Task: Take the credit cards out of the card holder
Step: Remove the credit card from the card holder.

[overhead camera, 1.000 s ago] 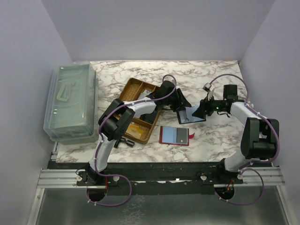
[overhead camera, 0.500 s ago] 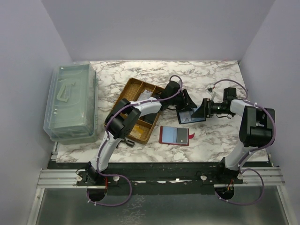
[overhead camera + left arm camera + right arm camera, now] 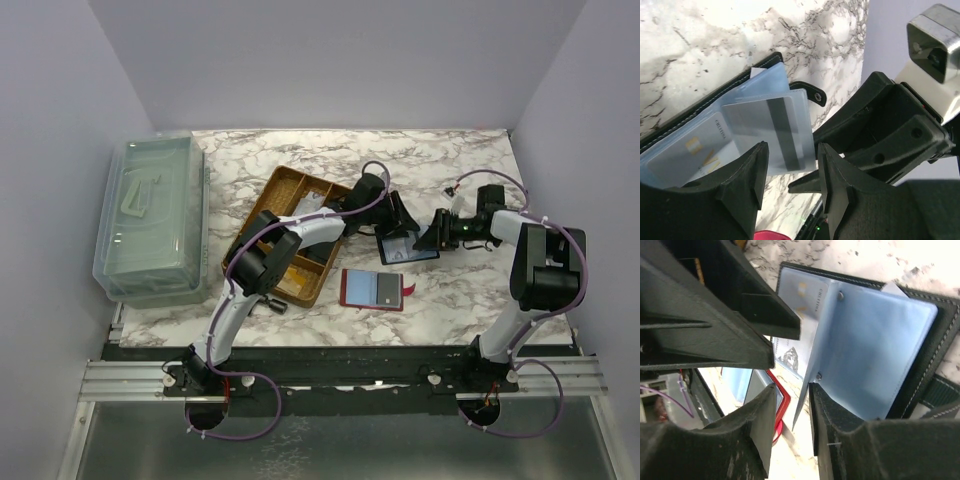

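The black card holder (image 3: 406, 247) lies open mid-table with pale blue plastic sleeves fanned out. In the left wrist view the sleeves (image 3: 765, 120) hold a card with a dark stripe (image 3: 780, 130) and a card with gold lettering (image 3: 697, 150). My left gripper (image 3: 396, 222) (image 3: 790, 172) is open just over the holder's far edge. My right gripper (image 3: 432, 238) (image 3: 792, 410) is open by a narrow gap, with the free edge of a blue sleeve (image 3: 865, 345) standing between its fingers. A card with a gold chip (image 3: 801, 292) shows under that sleeve.
A red-edged flat case (image 3: 372, 289) lies in front of the holder. A brown divided tray (image 3: 290, 190) sits to the left under the left arm. A clear lidded box (image 3: 155, 220) stands at the far left. The two grippers face each other closely.
My left gripper has moved slightly right at the card holder. My right arm's elbow has swung inward while its gripper stayed at the holder. Almost no motion in the last half second.
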Tool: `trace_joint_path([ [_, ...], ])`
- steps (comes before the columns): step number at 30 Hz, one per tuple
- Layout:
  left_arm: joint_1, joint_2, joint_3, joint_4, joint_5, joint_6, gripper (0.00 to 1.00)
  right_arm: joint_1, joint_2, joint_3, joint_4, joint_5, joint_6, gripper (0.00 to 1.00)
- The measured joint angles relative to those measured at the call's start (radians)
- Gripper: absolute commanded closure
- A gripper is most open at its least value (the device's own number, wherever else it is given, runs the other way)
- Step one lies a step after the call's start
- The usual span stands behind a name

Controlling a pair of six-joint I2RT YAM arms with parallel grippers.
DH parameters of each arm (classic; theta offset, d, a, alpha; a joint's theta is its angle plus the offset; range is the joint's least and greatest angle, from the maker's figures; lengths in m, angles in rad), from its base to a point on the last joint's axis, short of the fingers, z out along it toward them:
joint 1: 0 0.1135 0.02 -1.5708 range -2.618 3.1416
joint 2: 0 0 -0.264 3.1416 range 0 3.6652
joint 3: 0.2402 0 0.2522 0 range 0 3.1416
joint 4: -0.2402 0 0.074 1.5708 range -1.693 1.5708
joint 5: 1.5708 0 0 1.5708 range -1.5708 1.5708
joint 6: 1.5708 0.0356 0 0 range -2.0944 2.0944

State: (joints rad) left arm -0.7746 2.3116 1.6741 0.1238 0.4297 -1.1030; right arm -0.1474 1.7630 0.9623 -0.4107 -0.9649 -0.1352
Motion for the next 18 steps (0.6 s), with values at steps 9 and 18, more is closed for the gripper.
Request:
trace_joint_path([
  [9, 0.016, -0.145, -0.153, -0.032, -0.09, 0.049, 0.48, -0.019, 0.03, 0.0, 0.041, 0.049, 0.07, 1.0],
  [18, 0.029, -0.214, -0.25, 0.084, -0.086, 0.007, 0.48, -0.099, 0.03, -0.039, 0.101, -0.026, 0.129, 1.0],
])
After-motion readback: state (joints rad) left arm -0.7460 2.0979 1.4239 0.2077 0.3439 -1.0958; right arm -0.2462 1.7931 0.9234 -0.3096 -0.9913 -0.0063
